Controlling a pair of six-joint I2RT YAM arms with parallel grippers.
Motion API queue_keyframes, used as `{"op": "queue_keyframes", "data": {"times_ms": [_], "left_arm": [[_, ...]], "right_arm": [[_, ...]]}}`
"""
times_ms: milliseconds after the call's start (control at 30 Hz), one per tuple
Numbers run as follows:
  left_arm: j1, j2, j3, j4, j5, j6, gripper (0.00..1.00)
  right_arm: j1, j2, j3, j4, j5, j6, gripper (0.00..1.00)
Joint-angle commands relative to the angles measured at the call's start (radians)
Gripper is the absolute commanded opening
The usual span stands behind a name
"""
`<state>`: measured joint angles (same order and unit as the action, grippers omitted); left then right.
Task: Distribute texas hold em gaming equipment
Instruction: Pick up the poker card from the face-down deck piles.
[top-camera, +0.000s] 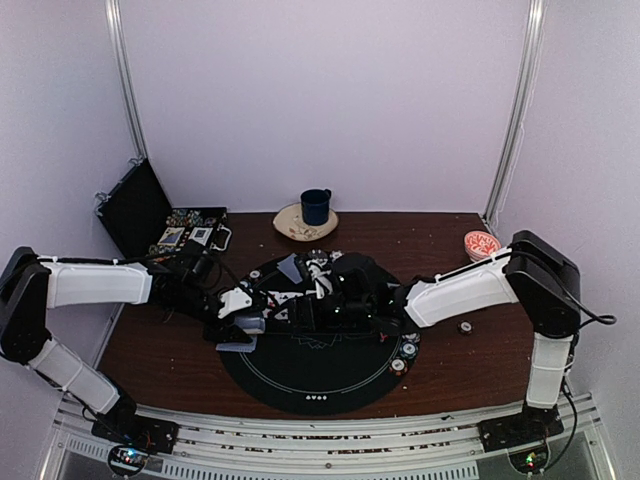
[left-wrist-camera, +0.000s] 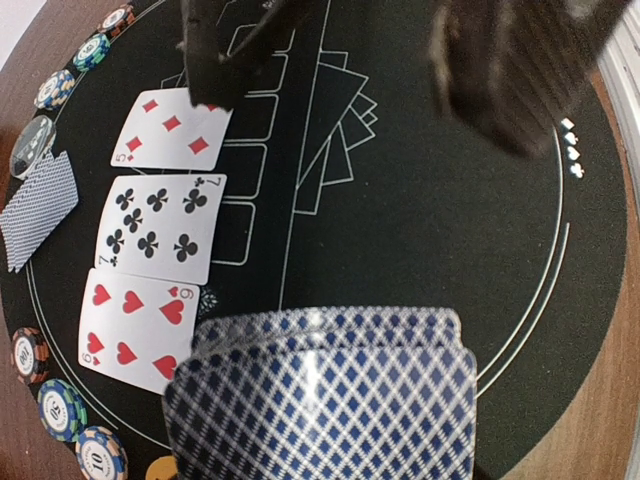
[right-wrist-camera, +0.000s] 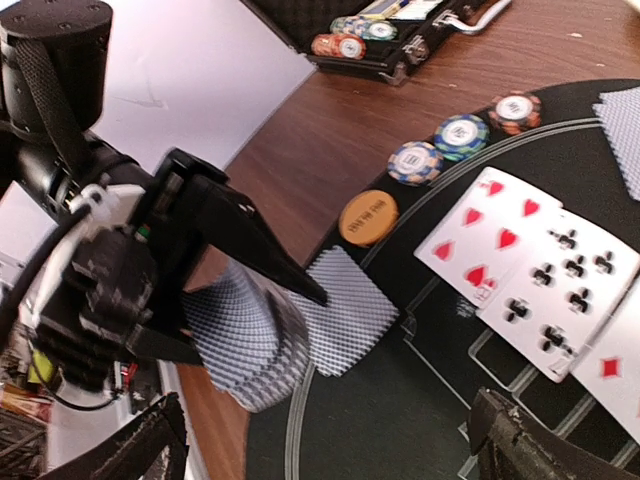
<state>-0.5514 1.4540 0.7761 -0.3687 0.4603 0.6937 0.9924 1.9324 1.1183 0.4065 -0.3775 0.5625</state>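
While the left hand (right-wrist-camera: 255, 320) clasps fanned cards (left-wrist-camera: 320, 400), the right hand (right-wrist-camera: 330, 445) gapes near three face-up cards (left-wrist-camera: 160, 225).

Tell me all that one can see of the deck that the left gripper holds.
The deck is a thick stack of cards, backs up, printed with a blue-and-white diamond lattice. The cards have slipped a little, so their edges show as a stepped fan. The left gripper is shut on it, with one black finger lying across the top. It is held over the left rim of the black mat. Nothing else seems to touch it.
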Motion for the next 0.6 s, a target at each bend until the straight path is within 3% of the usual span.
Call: {"op": "queue_keyframes", "data": {"times_ms": [0, 567], "left_arm": [[-0.001, -0.036, 0.015, 0.016, 0.019, -0.006, 0.34], [-0.011, -0.051, 0.011, 0.014, 0.026, -0.003, 0.34]], "right_arm": [[0.006, 0.048, 0.084, 0.103, -0.078, 0.074, 1.00], [0.006, 0.202, 0.190, 0.178, -0.159, 0.175, 0.99]]}}
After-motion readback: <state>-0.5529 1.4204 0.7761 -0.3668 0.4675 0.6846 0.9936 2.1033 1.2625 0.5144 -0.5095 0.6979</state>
